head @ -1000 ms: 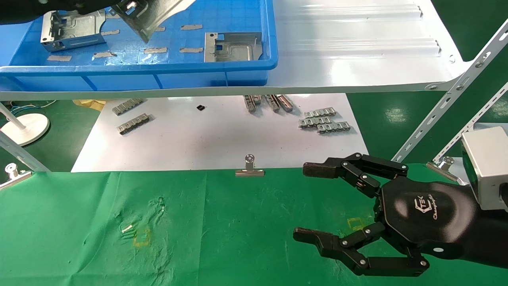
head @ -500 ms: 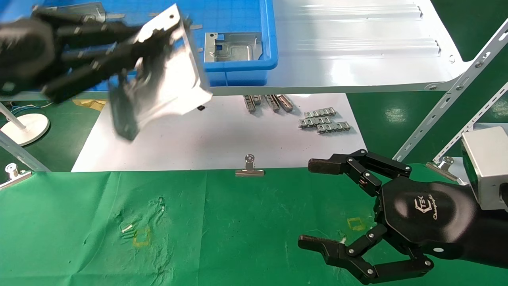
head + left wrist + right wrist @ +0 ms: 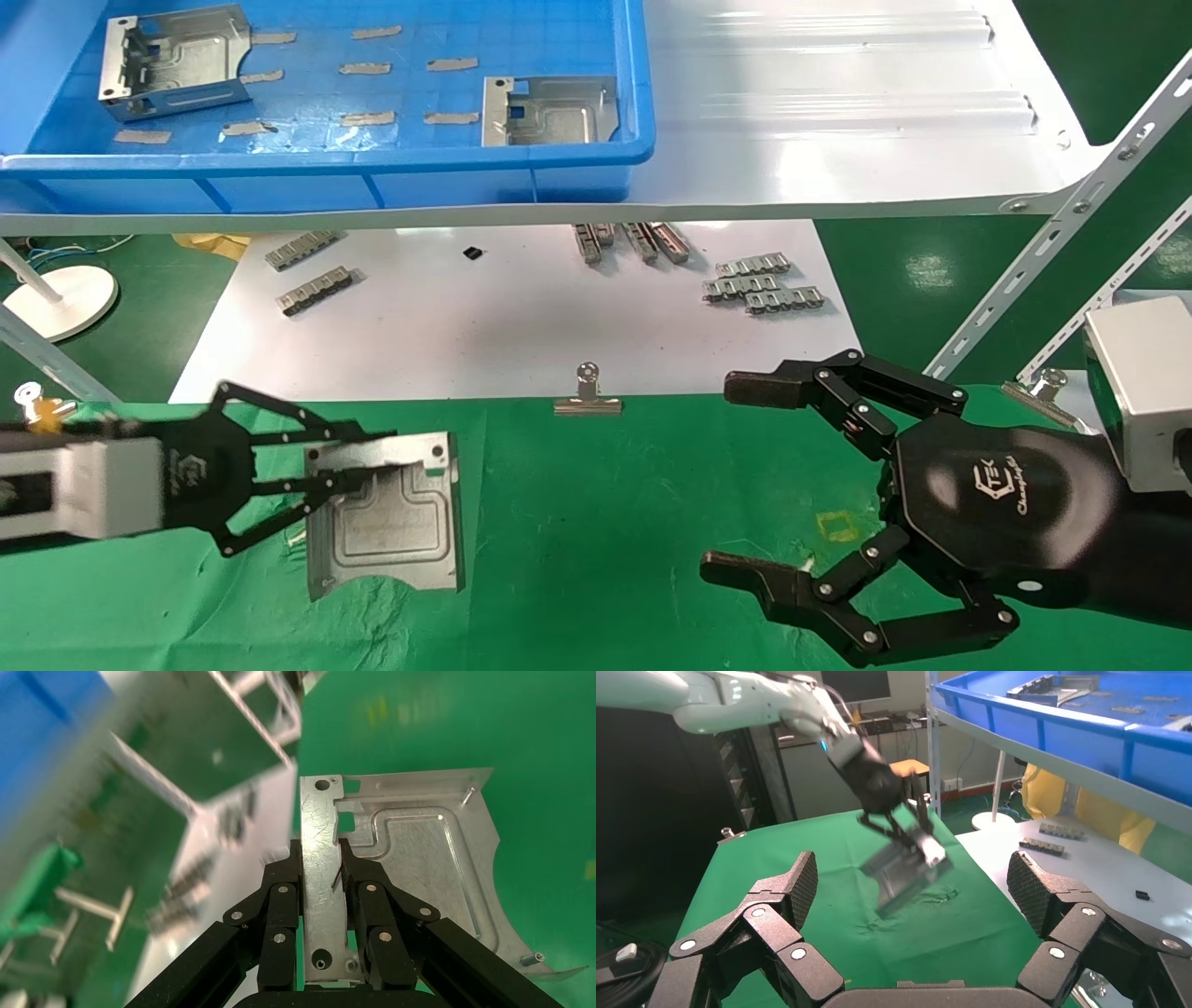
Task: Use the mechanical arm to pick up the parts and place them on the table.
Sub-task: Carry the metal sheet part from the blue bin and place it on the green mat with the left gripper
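Note:
My left gripper (image 3: 377,455) is shut on the folded rim of a silver-grey bracket (image 3: 391,522) and holds it over the left part of the green table (image 3: 596,522). The left wrist view shows its fingers (image 3: 284,881) clamped on both sides of the bracket's rim (image 3: 320,853), with the embossed face (image 3: 422,860) beyond. In the right wrist view the bracket (image 3: 905,871) hangs tilted well above the cloth. My right gripper (image 3: 731,477) is open and empty over the table's right side. Two more brackets (image 3: 172,61) (image 3: 549,110) lie in the blue bin.
The blue bin (image 3: 326,166) stands on a glossy white shelf (image 3: 838,140) at the back. Below it, a white sheet (image 3: 512,317) carries several ribbed metal strips (image 3: 764,284). A binder clip (image 3: 587,396) holds the cloth's far edge. A yellow square mark (image 3: 835,527) lies near my right gripper.
My left gripper has carried the bracket from above the bin down and toward me, to well above the green cloth. The right gripper has barely moved.

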Robot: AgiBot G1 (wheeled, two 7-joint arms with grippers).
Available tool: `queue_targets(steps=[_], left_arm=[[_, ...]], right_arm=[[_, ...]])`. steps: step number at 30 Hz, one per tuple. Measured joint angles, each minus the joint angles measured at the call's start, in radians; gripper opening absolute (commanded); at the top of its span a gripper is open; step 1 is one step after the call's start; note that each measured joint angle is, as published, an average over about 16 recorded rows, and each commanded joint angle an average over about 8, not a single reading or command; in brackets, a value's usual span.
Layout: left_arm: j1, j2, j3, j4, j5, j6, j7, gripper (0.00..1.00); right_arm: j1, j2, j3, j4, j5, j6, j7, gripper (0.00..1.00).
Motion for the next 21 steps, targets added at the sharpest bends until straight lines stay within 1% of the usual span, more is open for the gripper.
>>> queue_targets(steps=[5,10,11,12,13,14,18,19,20,21], left_arm=[[-0.013,0.041,0.038,0.149,0.083,-0.038,0.146,0.00],[-0.053,0.063,0.071,0.269,0.154,-0.058,0.215,0.00],[-0.062,0.066,0.077,0.288,0.166,-0.059,0.225,0.02],[-0.070,0.068,0.082,0.304,0.177,-0.058,0.233,0.06],[-0.077,0.069,0.088,0.319,0.187,-0.056,0.240,0.12],[-0.085,0.071,0.093,0.333,0.196,-0.051,0.246,0.21],[-0.112,0.075,0.108,0.375,0.219,-0.023,0.257,0.70],[-0.118,0.076,0.111,0.384,0.222,-0.016,0.258,0.81],[-0.123,0.077,0.114,0.392,0.226,-0.009,0.259,0.89],[-0.128,0.079,0.117,0.400,0.229,-0.003,0.259,0.96]], right_arm=[[0.000,0.000,0.000,0.000,0.000,0.000,0.000,1.00],[0.000,0.000,0.000,0.000,0.000,0.000,0.000,1.00],[0.000,0.000,0.000,0.000,0.000,0.000,0.000,1.00],[0.000,0.000,0.000,0.000,0.000,0.000,0.000,1.00],[0.000,0.000,0.000,0.000,0.000,0.000,0.000,1.00],[0.000,0.000,0.000,0.000,0.000,0.000,0.000,1.00],[0.000,0.000,0.000,0.000,0.000,0.000,0.000,1.00],[0.000,0.000,0.000,0.000,0.000,0.000,0.000,1.00],[0.000,0.000,0.000,0.000,0.000,0.000,0.000,1.00],[0.000,0.000,0.000,0.000,0.000,0.000,0.000,1.00]])
